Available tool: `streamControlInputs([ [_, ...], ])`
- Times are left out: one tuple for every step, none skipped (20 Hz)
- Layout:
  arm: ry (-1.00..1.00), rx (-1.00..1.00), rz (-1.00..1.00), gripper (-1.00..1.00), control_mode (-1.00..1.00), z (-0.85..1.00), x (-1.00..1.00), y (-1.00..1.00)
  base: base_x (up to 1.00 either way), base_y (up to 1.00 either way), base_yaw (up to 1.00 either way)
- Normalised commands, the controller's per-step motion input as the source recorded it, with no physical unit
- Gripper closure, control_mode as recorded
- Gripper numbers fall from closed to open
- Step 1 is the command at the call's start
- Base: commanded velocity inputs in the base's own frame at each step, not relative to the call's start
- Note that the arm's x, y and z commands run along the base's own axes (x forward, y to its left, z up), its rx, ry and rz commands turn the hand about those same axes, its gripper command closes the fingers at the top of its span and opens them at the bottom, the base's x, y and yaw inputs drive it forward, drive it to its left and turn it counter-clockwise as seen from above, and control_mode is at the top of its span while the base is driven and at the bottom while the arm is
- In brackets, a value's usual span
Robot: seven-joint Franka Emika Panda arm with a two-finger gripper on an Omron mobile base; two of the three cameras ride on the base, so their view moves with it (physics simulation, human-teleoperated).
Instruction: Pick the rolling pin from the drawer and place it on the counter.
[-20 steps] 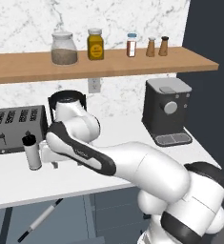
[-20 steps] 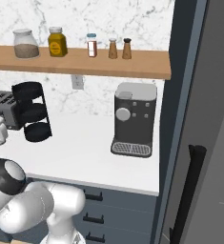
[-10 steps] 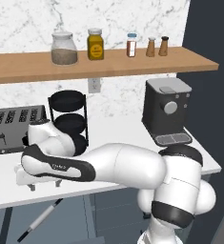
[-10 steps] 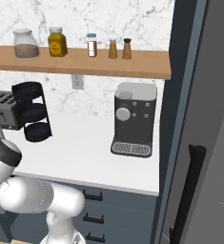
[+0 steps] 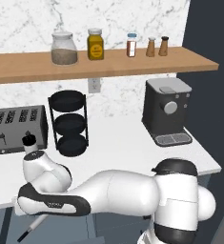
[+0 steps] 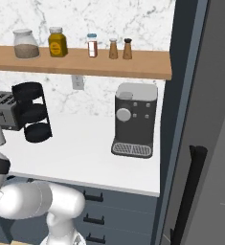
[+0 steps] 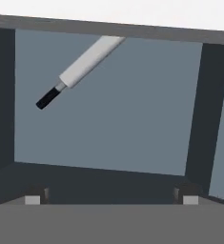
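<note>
The rolling pin (image 7: pixel 87 62) lies slantwise on the pale floor of the open drawer (image 7: pixel 127 124); its pale middle runs under the upper rim and one black handle points down-left. My gripper (image 7: pixel 111 199) hovers above the drawer, open and empty, apart from the pin, with both fingertips (image 7: pixel 35 198) at the bottom of the hand view. From the left base view the arm bends low over the front edge of the white counter (image 5: pixel 118 138), and one end of the rolling pin (image 5: pixel 31 226) pokes out beneath it.
On the counter stand a toaster (image 5: pixel 18 127), a white cylinder with a black cap (image 5: pixel 30 144), a black tiered rack (image 5: pixel 70 123) and a coffee machine (image 5: pixel 168 112). A wooden shelf (image 5: pixel 108 62) with jars hangs above. A tall dark fridge (image 6: pixel 205 134) stands at the right.
The arm has swung down and left, from above the counter to below its front edge over the drawer. The jaws have stayed open and the rolling pin has not moved.
</note>
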Motion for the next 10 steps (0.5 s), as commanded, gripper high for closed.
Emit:
streamControlInputs([
  [0.00,0.00,0.00,-1.00,-1.00,-0.74,-0.39,0.00,0.00,0.00,0.00],
  [0.00,0.00,0.00,-1.00,-1.00,-0.80,-0.24,0.08,0.00,0.00,0.00],
  [-0.01,0.00,0.00,-1.00,-1.00,-0.76,-0.26,0.00,0.00,0.00,0.00],
  [-0.06,0.00,0.00,-1.00,-1.00,-0.68,-0.29,0.00,0.00,0.00,0.00],
  [-0.07,0.00,0.00,-1.00,-1.00,-0.58,-0.27,0.00,0.00,0.00,0.00],
  [-0.04,0.00,0.00,-1.00,-1.00,-0.60,-0.24,0.00,0.00,0.00,0.00],
  [0.00,0.00,0.00,-1.00,-1.00,-0.66,-0.21,0.00,0.00,0.00,0.00],
  [0.00,0.00,0.00,-1.00,-1.00,-0.64,-0.21,0.00,0.00,0.00,0.00],
  [0.00,0.00,0.00,-1.00,-1.00,-0.66,-0.22,0.00,0.00,0.00,0.00],
  [0.00,0.00,0.00,-1.00,-1.00,-0.71,-0.16,0.04,0.00,0.00,0.00],
])
